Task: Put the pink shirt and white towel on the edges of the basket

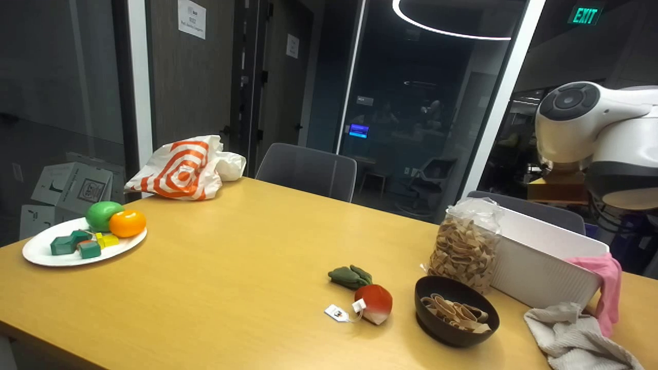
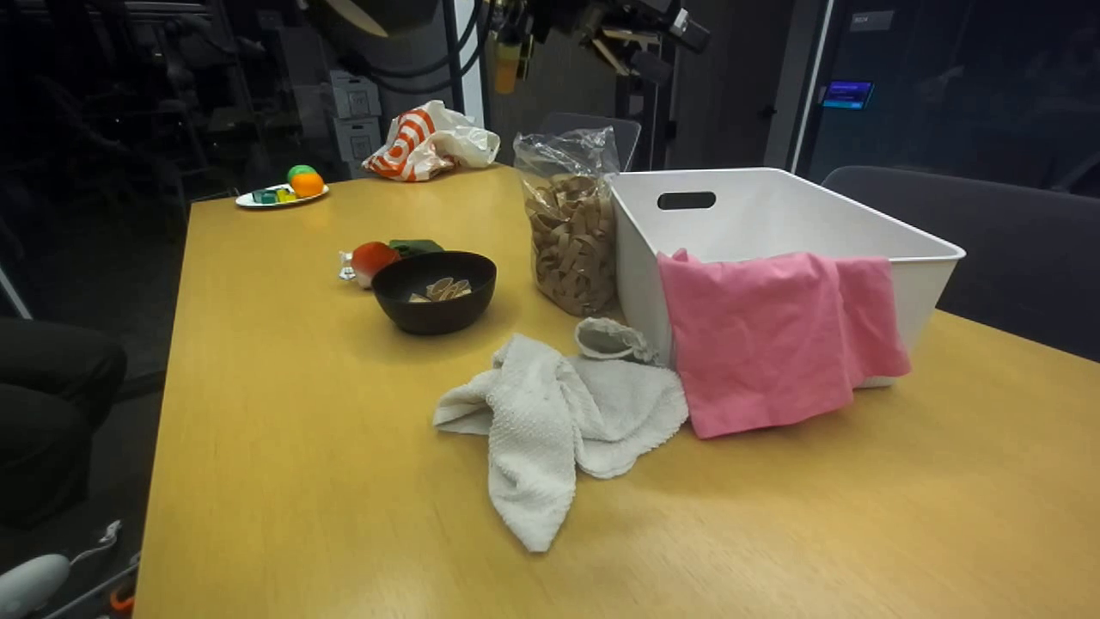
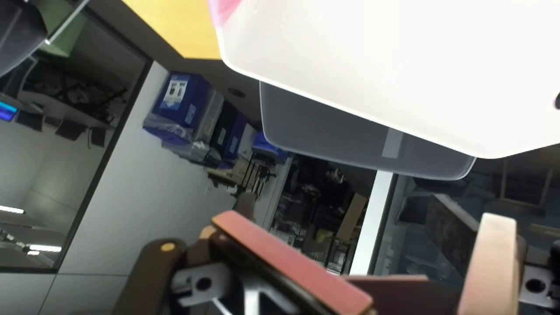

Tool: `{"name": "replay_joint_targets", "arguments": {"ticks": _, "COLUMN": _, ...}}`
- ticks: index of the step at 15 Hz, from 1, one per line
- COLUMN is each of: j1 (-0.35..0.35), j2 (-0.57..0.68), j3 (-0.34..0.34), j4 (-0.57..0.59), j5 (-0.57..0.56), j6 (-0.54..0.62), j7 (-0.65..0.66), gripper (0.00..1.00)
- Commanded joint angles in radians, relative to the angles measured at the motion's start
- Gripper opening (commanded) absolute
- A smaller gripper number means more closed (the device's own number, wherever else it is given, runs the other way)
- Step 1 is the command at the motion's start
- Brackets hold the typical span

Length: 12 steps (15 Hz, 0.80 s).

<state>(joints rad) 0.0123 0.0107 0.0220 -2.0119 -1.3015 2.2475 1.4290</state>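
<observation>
1. In an exterior view the pink shirt (image 2: pixel 773 344) hangs over a short edge of the basket (image 2: pixel 640 275), most of it falling down the outside. The white towel (image 2: pixel 559 413) lies crumpled on the table (image 2: pixel 326 481), just beside the basket's corner; whether it touches the shirt I cannot tell. I judge the shirt's half done and the towel's half not yet begun.

2. In an exterior view my arm (image 1: pixel 570 133) shows at the side, and the towel is a loose heap with the black bowl (image 1: pixel 465 288) near it. My next move, I think, is to come down on the towel, pinch a raised fold, lift it clear of the bowl and lay it across a bare stretch of rim without pulling the shirt off.

3. In the wrist view my gripper (image 3: pixel 385 258) has its pads (image 3: pixel 293 261) well apart, no cloth between them. I hold nothing and see nothing touched. The basket fills much of the upper part, with a sliver of the shirt at its corner; the towel does not show, so I would have to turn towards it first.
</observation>
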Motion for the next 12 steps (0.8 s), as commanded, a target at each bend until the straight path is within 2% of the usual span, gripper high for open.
{"name": "replay_joint_targets", "arguments": {"ticks": 1, "j1": -0.01, "j2": -0.117, "j3": -0.013, "j4": -0.087, "j5": 0.272, "j6": 0.059, "j7": -0.222, "gripper": 1.0}}
{"name": "replay_joint_targets", "arguments": {"ticks": 5, "j1": -0.004, "j2": -0.217, "j3": -0.028, "j4": -0.216, "j5": 0.584, "j6": 0.029, "j7": -0.474, "gripper": 1.0}}
{"name": "replay_joint_targets", "arguments": {"ticks": 7, "j1": -0.009, "j2": -0.246, "j3": -0.03, "j4": -0.283, "j5": 0.694, "j6": 0.004, "j7": -0.569, "gripper": 1.0}}
{"name": "replay_joint_targets", "arguments": {"ticks": 12, "j1": -0.055, "j2": -0.25, "j3": -0.023, "j4": -0.454, "j5": 0.71, "j6": 0.031, "j7": -0.582, "gripper": 1.0}}
